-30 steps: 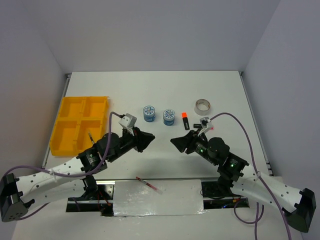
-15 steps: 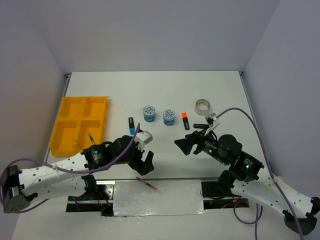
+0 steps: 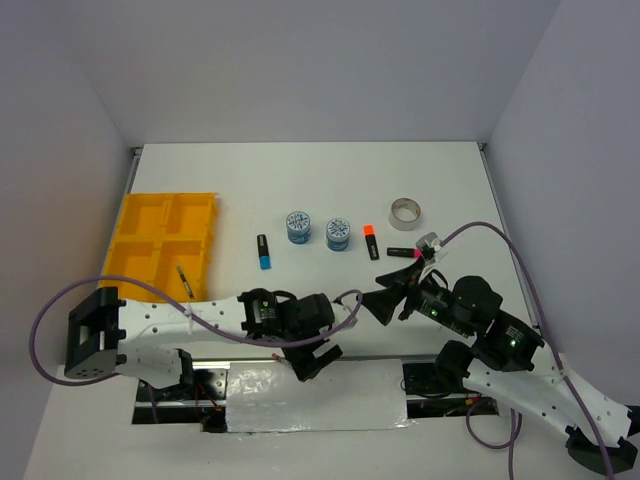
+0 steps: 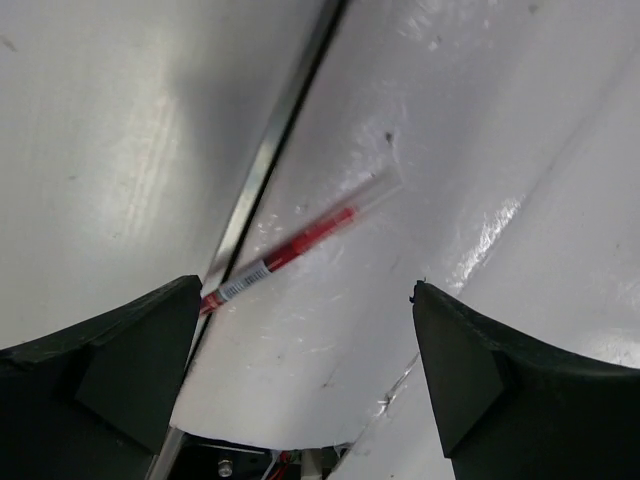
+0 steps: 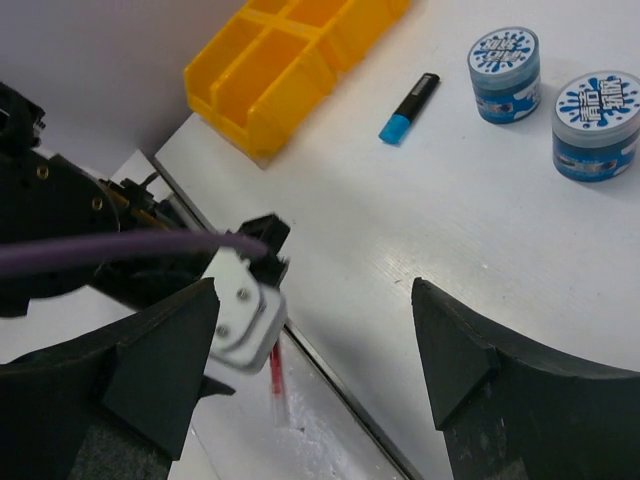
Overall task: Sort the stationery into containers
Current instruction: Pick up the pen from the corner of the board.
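My left gripper (image 3: 314, 361) hangs open over the near edge, its jaws either side of a thin red pen (image 4: 290, 250) that lies across the metal edge strip. Most of the red pen (image 3: 277, 354) is hidden under that gripper in the top view. My right gripper (image 3: 378, 303) is open with nothing between its fingers, and its own view shows the red pen (image 5: 274, 366). On the table lie a blue highlighter (image 3: 263, 251), two blue jars with patterned lids (image 3: 298, 226) (image 3: 339, 235), an orange highlighter (image 3: 371, 241), a pink highlighter (image 3: 403, 252) and a tape ring (image 3: 406, 212). The yellow tray (image 3: 128, 212) stands at the left.
A thin dark pen (image 3: 183, 278) rests in the tray's near right compartment. A shiny white plate (image 3: 350, 395) sits below the table's near edge, between the two arm bases. Walls close the table at the left, right and back.
My left arm swung toward the near edge, over the red pen, and its jaws opened wide. My right gripper drew back slightly and opened. The blue and pink highlighters are now uncovered.
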{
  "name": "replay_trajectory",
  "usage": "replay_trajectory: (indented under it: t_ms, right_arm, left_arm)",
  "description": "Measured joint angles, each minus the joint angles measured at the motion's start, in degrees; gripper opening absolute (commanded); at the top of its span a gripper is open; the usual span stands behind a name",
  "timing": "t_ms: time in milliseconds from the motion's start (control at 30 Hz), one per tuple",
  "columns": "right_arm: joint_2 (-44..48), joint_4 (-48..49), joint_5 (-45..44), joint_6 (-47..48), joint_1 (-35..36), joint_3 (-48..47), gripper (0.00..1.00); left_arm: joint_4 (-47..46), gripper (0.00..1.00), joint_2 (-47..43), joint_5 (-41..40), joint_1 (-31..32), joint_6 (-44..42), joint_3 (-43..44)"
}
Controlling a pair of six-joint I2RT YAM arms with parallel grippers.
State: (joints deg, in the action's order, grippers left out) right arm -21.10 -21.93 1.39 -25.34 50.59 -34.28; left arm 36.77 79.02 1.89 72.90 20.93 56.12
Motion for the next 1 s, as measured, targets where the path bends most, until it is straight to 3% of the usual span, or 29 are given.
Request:
replay_trajectory:
  t_ms: [367, 667, 1000]
  right_arm:
    - [2.99, -0.63, 2.75, 1.57, 0.0, 0.0, 0.85]
    - [10.56, -6.29, 0.5, 1.66, 0.0, -2.67, 0.86]
    - [13.94, -11.08, -1.36, 2.27, 0.0, -11.47, 0.86]
  left_arm:
    - [3.13, 0.99, 1.6, -2.69, 8.28, -4.35, -0.07]
    - [4.26, 0.99, 2.62, -7.91, 8.41, -11.32, -0.24]
    - [0.92, 0.93, 2.27, -5.51, 5.7, -17.68, -4.83]
